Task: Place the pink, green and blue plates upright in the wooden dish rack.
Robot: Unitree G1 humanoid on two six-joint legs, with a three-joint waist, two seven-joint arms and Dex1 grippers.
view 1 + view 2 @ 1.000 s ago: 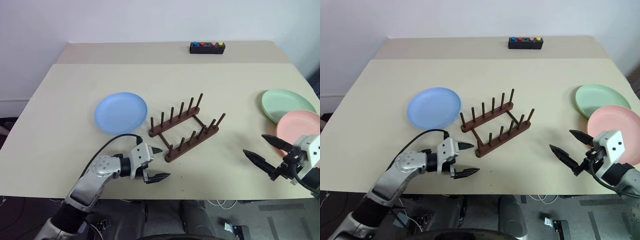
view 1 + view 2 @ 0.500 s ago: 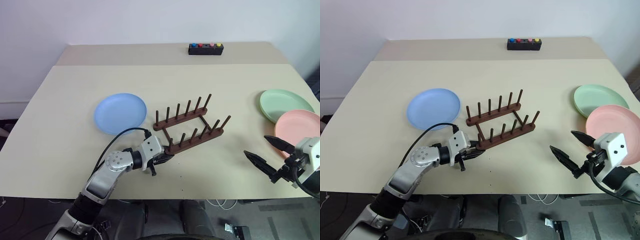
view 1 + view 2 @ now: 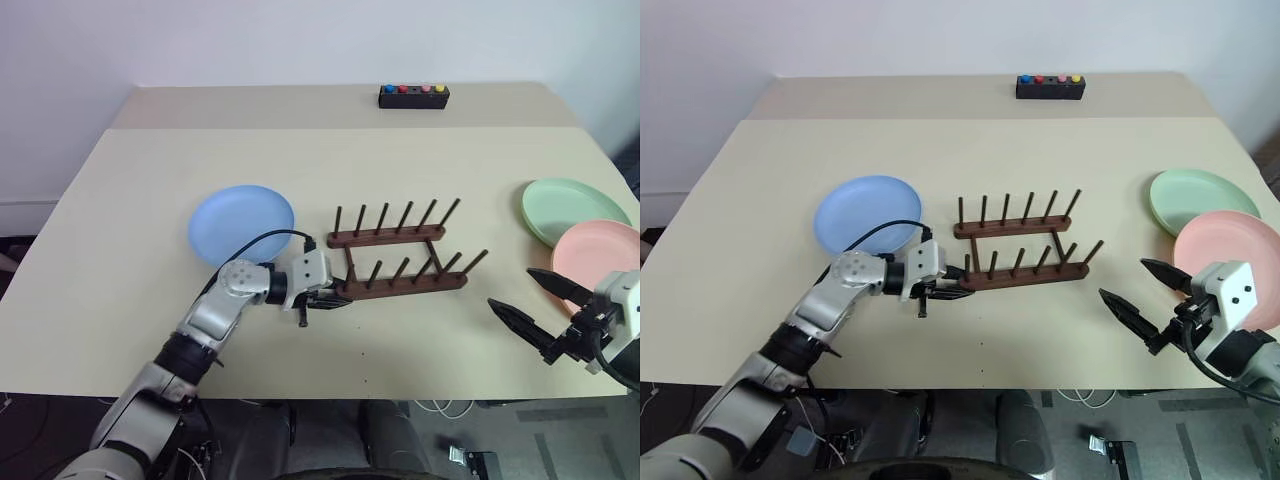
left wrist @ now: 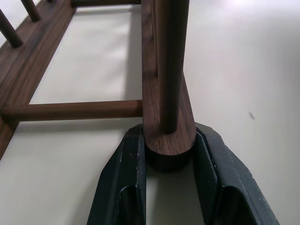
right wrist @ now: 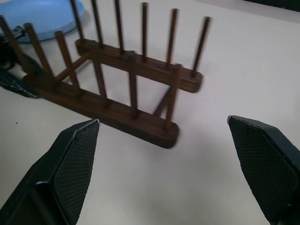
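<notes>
We find the left gripper [image 4: 169,154] clamped on the wooden dish rack [image 3: 400,258], apparently squaring it for plates; the right gripper [image 3: 540,312] hangs spread.

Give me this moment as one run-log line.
left gripper: shut on near rail end of wooden dish rack | right gripper: open, empty | plates: blue, green, pink flat on table

Head stereo pair overhead, both wrist views (close) on wooden dish rack [image 5: 126,89].
</notes>
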